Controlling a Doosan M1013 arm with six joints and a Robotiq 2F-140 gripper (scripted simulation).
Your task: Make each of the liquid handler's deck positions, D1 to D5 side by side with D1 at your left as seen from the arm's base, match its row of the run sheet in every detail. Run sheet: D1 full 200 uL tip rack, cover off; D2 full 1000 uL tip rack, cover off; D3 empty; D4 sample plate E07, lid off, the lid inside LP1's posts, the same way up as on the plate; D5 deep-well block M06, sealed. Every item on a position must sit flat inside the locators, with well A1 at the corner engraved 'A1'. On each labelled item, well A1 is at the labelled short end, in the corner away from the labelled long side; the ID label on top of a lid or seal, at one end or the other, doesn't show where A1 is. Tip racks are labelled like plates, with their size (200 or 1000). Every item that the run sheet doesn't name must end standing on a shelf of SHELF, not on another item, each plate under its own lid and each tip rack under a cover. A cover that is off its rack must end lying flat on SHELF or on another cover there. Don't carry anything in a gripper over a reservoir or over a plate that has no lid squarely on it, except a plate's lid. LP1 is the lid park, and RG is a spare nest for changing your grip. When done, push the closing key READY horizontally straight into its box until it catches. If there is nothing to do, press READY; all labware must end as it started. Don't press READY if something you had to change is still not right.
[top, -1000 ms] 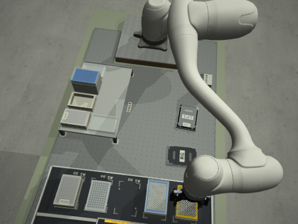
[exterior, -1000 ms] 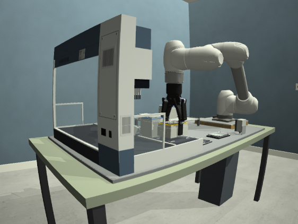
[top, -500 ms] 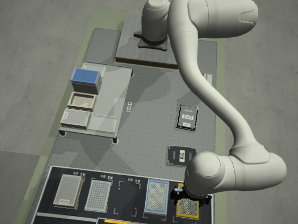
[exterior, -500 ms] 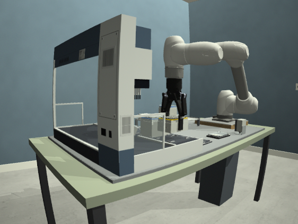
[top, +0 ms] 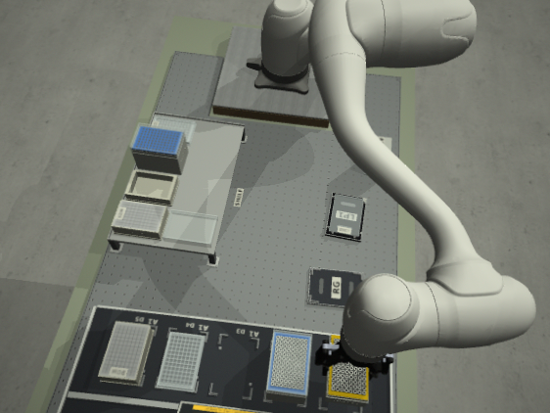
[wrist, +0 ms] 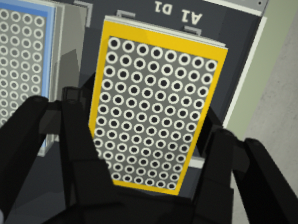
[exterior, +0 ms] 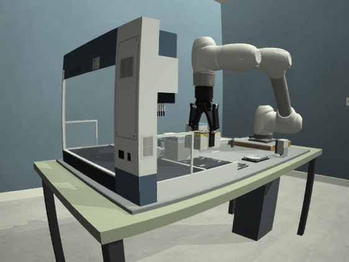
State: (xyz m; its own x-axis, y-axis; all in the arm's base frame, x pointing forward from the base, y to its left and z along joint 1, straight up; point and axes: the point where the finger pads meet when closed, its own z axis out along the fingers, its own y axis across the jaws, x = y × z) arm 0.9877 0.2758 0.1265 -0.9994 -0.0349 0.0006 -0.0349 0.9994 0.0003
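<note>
My gripper (top: 354, 364) is shut on the long sides of the yellow-rimmed tip rack (top: 348, 382) at deck position D1, at the deck's right end in the top view. In the wrist view the rack (wrist: 155, 107) is uncovered and full of tips, with a finger on each side of it (wrist: 150, 125) and the engraved "A1 D1" (wrist: 177, 12) beyond its far end. I cannot tell whether it rests on the deck. The blue-rimmed tip rack (top: 290, 362) stands uncovered on D2. D3 (top: 237, 362) is empty. A clear plate (top: 181, 361) is on D4, and a deep-well block (top: 126, 351) on D5.
LP1 (top: 346, 216) holds a flat lid. The RG nest (top: 335, 287) is empty, just behind my wrist. SHELF (top: 179, 185) carries a blue-topped rack (top: 159, 147), an open tray (top: 152, 187), a plate (top: 138, 218) and clear covers (top: 191, 227). The handler's tall frame (exterior: 136, 108) stands beside the deck.
</note>
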